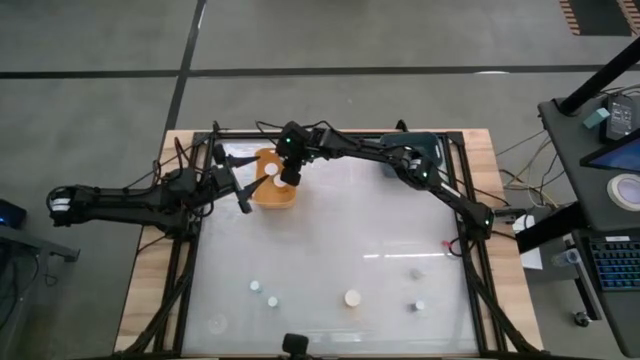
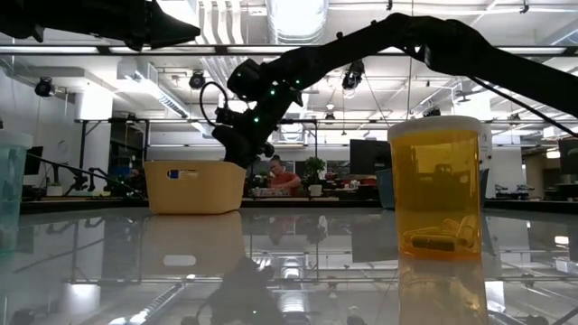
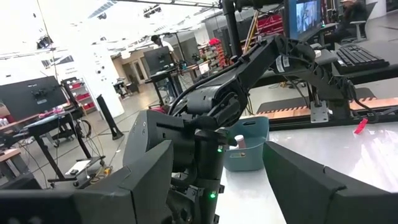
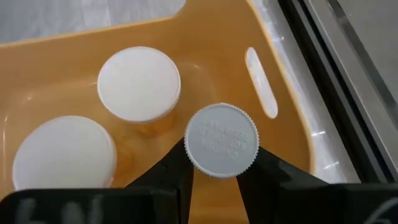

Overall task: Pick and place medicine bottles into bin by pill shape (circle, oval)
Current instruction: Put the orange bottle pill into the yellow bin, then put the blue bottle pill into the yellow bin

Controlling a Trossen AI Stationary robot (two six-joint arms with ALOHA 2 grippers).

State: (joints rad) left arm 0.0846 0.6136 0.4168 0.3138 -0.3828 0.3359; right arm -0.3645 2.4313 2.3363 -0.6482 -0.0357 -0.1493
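Observation:
My right gripper (image 4: 219,180) reaches over the orange bin (image 1: 272,192) at the table's far left and is shut on a small bottle with a ribbed white cap (image 4: 221,140). Two white-capped bottles (image 4: 139,83) (image 4: 62,152) stand upright inside the bin. My left gripper (image 1: 240,190) hovers open and empty just left of the bin. Several more bottles stand on the table's near part (image 1: 352,297) (image 1: 255,286) (image 1: 419,306). One orange bottle (image 2: 438,185) stands close to the low camera. My right gripper pinches the small bottle between its two fingers (image 4: 177,171), just below the ribbed cap (image 4: 205,163). The fingers point down from above. The bottle is upright over the bin's inside, near its wall. The cap hides the body, so I cannot tell if its base touches the floor.
A blue bin (image 1: 415,150) stands at the table's far right, and the left wrist view shows a bottle in it (image 3: 239,141). A black frame (image 1: 470,250) runs around the tabletop. The middle of the table is bare.

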